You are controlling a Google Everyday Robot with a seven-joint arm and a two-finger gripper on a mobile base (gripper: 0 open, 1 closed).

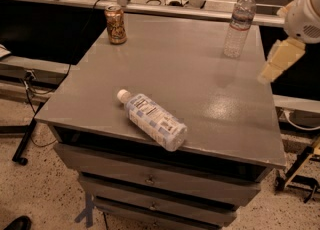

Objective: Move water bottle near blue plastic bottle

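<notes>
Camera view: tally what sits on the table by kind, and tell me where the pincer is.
Bottles: 2, the water bottle upright at the far right, the blue plastic bottle on its side near the front edge.
Cans: 1, the can at the far left.
Total: 3.
The pincer hovers over the right edge of the table, apart from the water bottle.

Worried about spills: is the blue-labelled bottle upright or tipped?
Tipped: the blue plastic bottle rests on its side at the front of the table. The pincer hangs off its right edge.
</notes>
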